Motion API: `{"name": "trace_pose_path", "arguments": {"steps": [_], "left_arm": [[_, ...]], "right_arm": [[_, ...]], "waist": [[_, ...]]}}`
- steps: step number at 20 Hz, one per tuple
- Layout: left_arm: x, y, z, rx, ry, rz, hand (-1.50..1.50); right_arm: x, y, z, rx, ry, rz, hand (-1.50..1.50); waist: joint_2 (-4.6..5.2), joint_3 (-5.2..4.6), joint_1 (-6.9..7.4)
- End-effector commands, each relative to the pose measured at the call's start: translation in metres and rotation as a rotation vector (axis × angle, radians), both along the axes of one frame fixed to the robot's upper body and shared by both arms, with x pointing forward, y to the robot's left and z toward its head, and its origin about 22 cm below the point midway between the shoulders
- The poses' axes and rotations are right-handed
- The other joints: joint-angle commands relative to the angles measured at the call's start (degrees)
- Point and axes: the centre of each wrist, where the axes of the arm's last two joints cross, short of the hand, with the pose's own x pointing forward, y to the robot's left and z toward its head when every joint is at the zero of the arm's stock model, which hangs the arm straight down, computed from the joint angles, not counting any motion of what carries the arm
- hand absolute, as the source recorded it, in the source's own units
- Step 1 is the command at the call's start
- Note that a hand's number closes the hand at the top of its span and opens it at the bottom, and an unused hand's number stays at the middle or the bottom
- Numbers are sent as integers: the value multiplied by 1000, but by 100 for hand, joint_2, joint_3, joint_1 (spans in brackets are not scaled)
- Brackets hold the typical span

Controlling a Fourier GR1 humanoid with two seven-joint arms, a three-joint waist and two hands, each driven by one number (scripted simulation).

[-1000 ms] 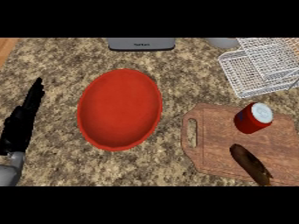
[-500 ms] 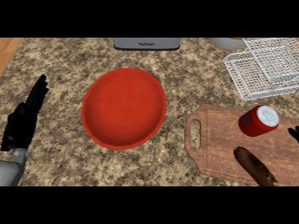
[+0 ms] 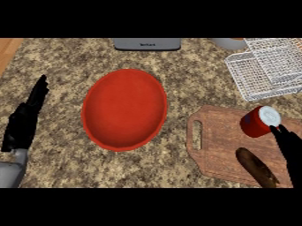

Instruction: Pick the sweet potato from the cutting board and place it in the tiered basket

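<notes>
I am at the approach step: the sweet potato [image 3: 257,168] lies untouched on the wooden cutting board [image 3: 212,150], near its front edge, long and dark brown, slanting toward the lower right. My right hand [image 3: 297,154] hangs just to the right of it over the board, fingers straight and pressed together, pointing up toward the red can [image 3: 260,122], fingertips just short of it; it holds nothing. My left hand [image 3: 24,121] rests at the left side of the granite counter [image 3: 56,66], fingers straight and close together, out of the work. The white wire tiered basket [image 3: 274,66] stands at the back right, beyond the can and apart from the board. The red plate [image 3: 124,108] sits in the middle and plays no part. I judge the next move calls for bringing the right hand leftward and down onto the potato, curling round its middle, and keeping clear of the can, which stands close enough to be knocked.
</notes>
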Motion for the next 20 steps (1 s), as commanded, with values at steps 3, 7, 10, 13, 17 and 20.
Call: {"name": "trace_pose_path", "arguments": {"steps": [3,7,10,13,17,20], "left_arm": [[-15,-1,-2,4,5,-2,0],[6,-1,-1,-7,11,13,0],[0,16,-7,-18,18,6,0],[-3,5,3,2,11,-3,0],[14,3,-5,-1,2,-2,0],[-6,-6,-6,-17,3,-2,0]], "right_arm": [[8,19,-21,-53,37,-18,-150],[5,15,-25,-82,59,4,-150],[-13,24,-45,-156,37,22,-150],[-7,25,-53,-196,4,-5,-150],[-12,30,-51,-203,-12,26,-150],[-4,23,-71,-215,3,2,-150]], "waist": [[-8,4,-5],[-4,3,-34],[-6,2,-49],[-9,4,-24],[-4,3,-49],[-8,5,-21]]}}
